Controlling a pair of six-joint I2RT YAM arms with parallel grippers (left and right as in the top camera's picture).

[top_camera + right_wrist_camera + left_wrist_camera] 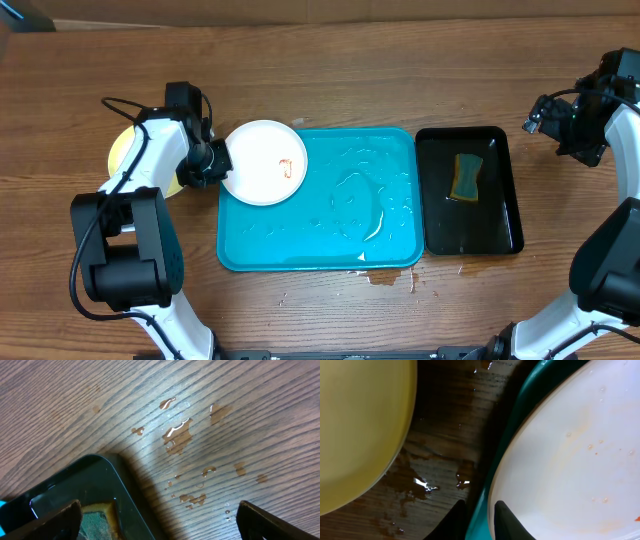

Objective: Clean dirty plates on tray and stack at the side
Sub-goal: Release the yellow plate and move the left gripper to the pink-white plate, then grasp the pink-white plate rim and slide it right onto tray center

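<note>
A white plate (265,162) with a small reddish smear lies over the upper-left corner of the turquoise tray (300,250). My left gripper (215,160) is at its left rim. In the left wrist view the narrowly spaced fingers (506,522) straddle the white plate's (570,450) edge, one on top and one outside over the tray's rim (530,400); the left gripper (479,520) is closing on the plate. A pale yellow-green plate (122,150) (355,425) rests on the wood left of the arm. My right gripper (560,125) (160,522) hangs wide open and holds nothing, at the far right.
A black tray (500,235) (75,480) right of the turquoise one holds a sponge (467,177) (97,522). Water wets the turquoise tray's floor, and droplets (177,435) lie on the wood. A small puddle (385,277) sits at the tray's front edge.
</note>
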